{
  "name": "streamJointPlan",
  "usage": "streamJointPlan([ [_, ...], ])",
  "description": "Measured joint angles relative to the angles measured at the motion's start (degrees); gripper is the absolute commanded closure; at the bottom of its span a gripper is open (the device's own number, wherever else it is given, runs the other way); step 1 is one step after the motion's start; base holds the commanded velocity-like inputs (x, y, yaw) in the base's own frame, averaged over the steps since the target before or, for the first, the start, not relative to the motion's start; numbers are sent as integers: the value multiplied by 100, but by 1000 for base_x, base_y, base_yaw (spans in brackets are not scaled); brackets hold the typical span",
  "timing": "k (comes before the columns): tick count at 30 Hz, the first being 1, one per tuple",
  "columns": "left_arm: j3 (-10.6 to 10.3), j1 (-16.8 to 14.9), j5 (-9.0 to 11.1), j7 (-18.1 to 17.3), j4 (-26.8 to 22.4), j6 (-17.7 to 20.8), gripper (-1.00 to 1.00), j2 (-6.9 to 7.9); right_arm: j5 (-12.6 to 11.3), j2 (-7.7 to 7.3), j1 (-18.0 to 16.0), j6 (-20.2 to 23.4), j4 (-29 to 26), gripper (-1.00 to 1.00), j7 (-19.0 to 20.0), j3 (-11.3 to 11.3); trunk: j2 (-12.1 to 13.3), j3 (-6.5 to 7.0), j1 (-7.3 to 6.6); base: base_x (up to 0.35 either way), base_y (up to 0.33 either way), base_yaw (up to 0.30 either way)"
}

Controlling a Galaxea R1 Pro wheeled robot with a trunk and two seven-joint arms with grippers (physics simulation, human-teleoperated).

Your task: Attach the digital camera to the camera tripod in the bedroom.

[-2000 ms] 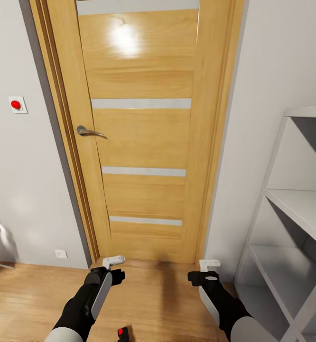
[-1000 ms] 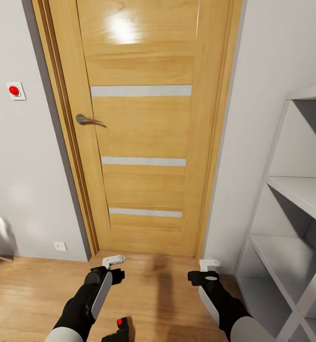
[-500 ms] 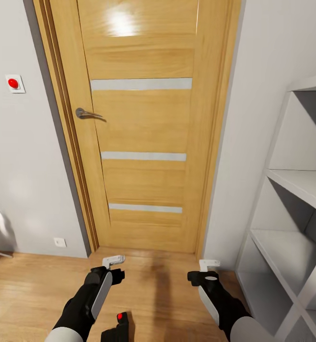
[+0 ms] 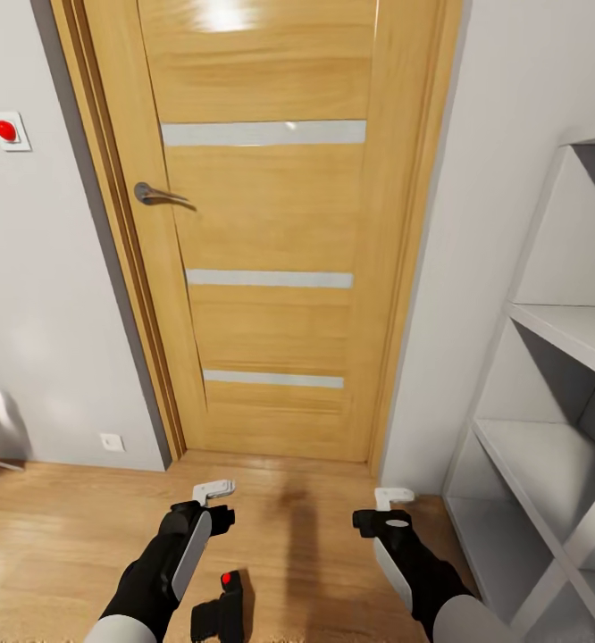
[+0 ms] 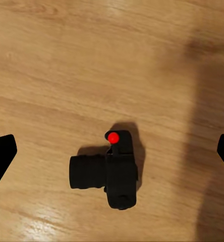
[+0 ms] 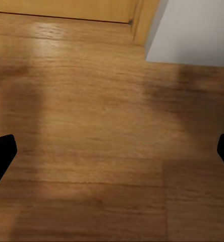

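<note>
Left gripper [image 5: 112, 151] seemingly above digital camera [image 5: 108, 174]

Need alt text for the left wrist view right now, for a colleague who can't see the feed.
A small black digital camera with a red dot on top lies on a light wood floor, lens sideways. The left gripper's dark fingertips sit wide apart at the frame's edges, empty.

Illumination: uneven, bright in the head view, dimmer in the right wrist view.
Glare: white highlight at the door's [image 4: 271, 223] top edge.
Shadows: diffuse dark band across the floor [image 4: 56, 536]; compact shadow hugged the digital camera [image 5: 108, 174].
Sharpness: wrist views slightly soft; head view crisp.
</note>
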Motion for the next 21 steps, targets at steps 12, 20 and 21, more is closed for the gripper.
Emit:
streamJointPlan([
  [12,0,0,-6,8,0,-15,-100,8,0,16,0,-35,0,-100,0,5,-16,-266,31,0,0,0],
  [20,1,0,-6,9,2,-16,-100,6,0,18,0,-35,2,-100,0,7,-27,-444,52,0,0,0],
  [21,1,0,-6,9,3,-16,-100,6,0,18,0,-34,3,-100,1,7,-28,-466,54,0,0,0],
])
